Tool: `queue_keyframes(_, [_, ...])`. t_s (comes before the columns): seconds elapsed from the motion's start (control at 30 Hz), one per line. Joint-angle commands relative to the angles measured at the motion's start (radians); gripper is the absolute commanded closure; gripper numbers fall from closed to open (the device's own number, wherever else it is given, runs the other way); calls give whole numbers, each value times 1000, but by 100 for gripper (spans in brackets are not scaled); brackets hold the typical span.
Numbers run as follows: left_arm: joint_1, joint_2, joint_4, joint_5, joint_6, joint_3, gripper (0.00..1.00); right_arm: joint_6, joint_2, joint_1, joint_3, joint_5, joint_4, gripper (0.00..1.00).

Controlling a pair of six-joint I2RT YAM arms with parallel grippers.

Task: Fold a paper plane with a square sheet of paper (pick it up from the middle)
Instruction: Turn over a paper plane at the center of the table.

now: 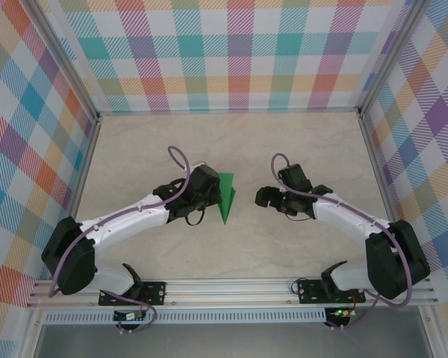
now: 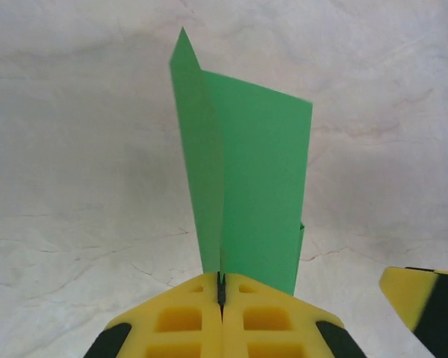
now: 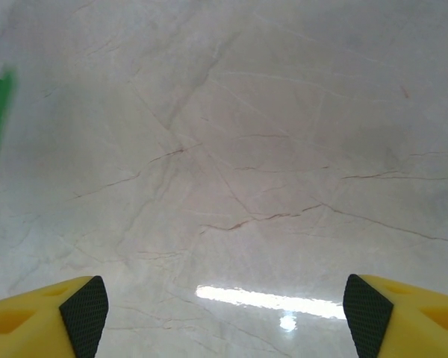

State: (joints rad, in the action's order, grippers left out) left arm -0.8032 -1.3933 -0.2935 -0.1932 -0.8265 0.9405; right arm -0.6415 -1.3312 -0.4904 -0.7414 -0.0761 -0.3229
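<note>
Marble table (image 1: 284, 142), left fingers (image 2: 181, 322) pinching paper plane (image 2: 248, 179)

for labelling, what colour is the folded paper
The folded paper is bright green, clearest in the left wrist view.

Item one: left gripper (image 2: 221, 289), yellow fingers (image 2: 185, 322) with black pads, pressed together at the bottom edge. Item two: paper plane (image 2: 246, 179), bright green, pinched at its near end between those fingers and reaching away from them; a crease runs up from the grip, a narrow pointed flap to its left, a broader flap with a slanted far edge to its right. Item three: table (image 2: 75, 164), pale and veined like marble. Item four: blurred yellow-and-black piece (image 2: 425, 302), lower right corner, apart from the paper.
</note>
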Motion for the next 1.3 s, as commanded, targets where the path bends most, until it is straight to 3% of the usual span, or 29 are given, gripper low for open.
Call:
queue_keyframes(0.0, [26, -16, 351, 147, -56, -139, 98, 2, 24, 5, -23, -110, 58, 22])
queue_keyframes(0.23, [30, -8, 615, 111, -135, -351, 100, -9, -20, -8, -40, -285, 129, 48])
queue_keyframes(0.63, [31, 141, 565, -40, -233, -518, 100, -40, -192, -194, -163, -205, 97, 70])
queue_keyframes(0.93, [31, 175, 487, -101, -307, -588, 100, -44, -336, -303, -270, -194, 78, 73])
queue_keyframes(1.27, [31, 247, 425, -117, -298, -610, 100, -30, -413, -381, -356, -171, 42, 75])
